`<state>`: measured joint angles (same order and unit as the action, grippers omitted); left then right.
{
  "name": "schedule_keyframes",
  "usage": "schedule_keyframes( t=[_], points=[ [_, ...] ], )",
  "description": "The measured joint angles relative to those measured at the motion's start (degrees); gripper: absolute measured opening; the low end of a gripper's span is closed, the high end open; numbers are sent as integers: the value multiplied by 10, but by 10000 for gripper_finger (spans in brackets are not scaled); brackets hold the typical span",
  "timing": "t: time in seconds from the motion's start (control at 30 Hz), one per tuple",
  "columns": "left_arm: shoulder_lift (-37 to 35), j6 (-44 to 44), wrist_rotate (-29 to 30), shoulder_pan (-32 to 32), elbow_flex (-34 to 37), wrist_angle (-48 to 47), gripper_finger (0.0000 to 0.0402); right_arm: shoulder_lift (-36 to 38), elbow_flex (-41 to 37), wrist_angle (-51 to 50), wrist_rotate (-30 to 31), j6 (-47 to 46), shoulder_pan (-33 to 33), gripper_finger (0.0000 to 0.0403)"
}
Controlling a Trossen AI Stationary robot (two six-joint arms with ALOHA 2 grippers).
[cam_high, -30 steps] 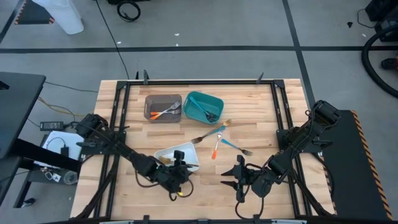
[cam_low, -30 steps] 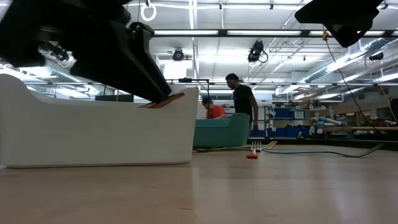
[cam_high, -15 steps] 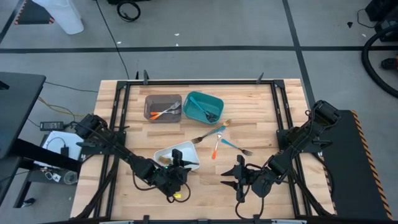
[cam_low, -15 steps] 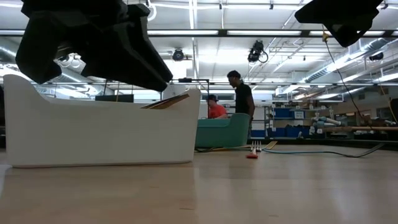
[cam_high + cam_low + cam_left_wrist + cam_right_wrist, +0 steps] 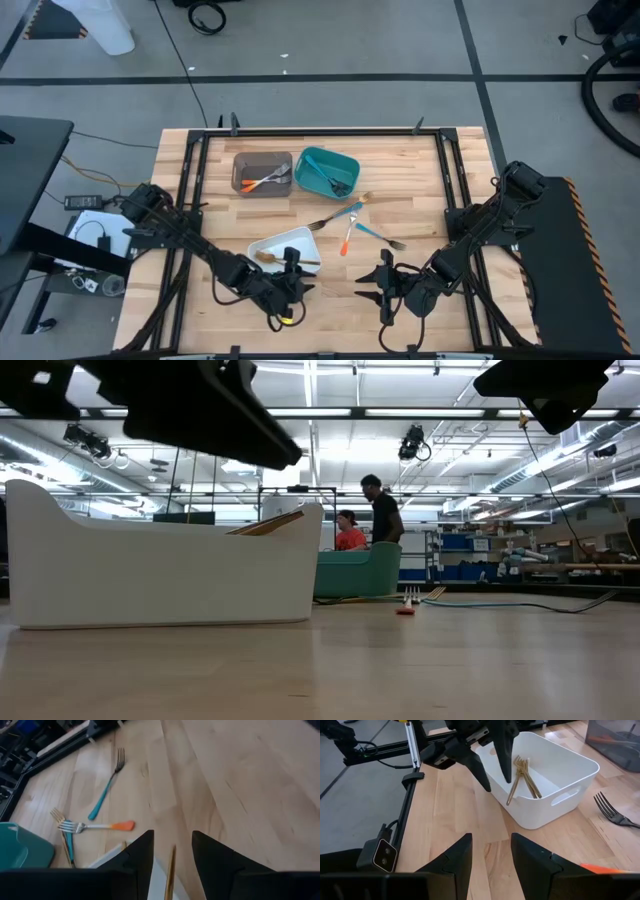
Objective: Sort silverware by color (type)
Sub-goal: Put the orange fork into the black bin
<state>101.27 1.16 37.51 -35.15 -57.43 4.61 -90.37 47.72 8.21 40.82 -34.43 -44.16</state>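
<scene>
The white tray (image 5: 268,244) stands near the table's front, left of centre. Gold forks (image 5: 522,772) lie inside it, their handles leaning on its near rim (image 5: 512,797); one handle tip (image 5: 266,523) sticks up over the rim. My left gripper (image 5: 292,263) hovers open just above that corner, and the gold handle (image 5: 171,870) shows below the gap between its fingers (image 5: 503,755), untouched. My right gripper (image 5: 372,286) waits open over bare table to the right. On the table lie a gold fork (image 5: 322,219), two teal-handled forks (image 5: 104,794) and an orange-handled fork (image 5: 347,238).
At the back stand a grey bin (image 5: 262,172) holding orange-handled pieces and a teal bin (image 5: 327,170) holding teal ones. Black frame rails (image 5: 320,131) run round the table. Bare wood lies between the two grippers. People stand in the room beyond the table (image 5: 382,520).
My left gripper has risen from the tray's near right corner, tipped its fingers upward and drawn back a little toward the table's near edge. The gold pieces stay in the tray, leaning on its rim. My right arm has kept still.
</scene>
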Motion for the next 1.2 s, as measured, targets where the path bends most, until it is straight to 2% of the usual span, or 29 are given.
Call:
schedule_keyframes(
  t=[0.13, 0.37, 0.6, 0.9, 1.07, 1.2],
  points=[
    [0, 0, -32, 14, -7, 23, 142, 0, 0, 4, 0, 0, 0, 146],
    [0, -7, -36, 25, -68, -73, 142, 0, 0, 4, 0, -3, 0, 146],
    [4, -9, -44, 29, -82, -87, 142, 0, 0, 4, 0, -2, 0, 146],
    [42, 32, -46, -10, -82, -100, 142, 0, 0, 3, 0, -1, 0, 146],
    [20, -21, 12, -34, -90, -162, 142, 0, 0, 0, 0, 1, 0, 146],
    [4, -99, 10, -34, -129, -259, 142, 0, -2, -1, 0, 3, 0, 146]
  ],
)
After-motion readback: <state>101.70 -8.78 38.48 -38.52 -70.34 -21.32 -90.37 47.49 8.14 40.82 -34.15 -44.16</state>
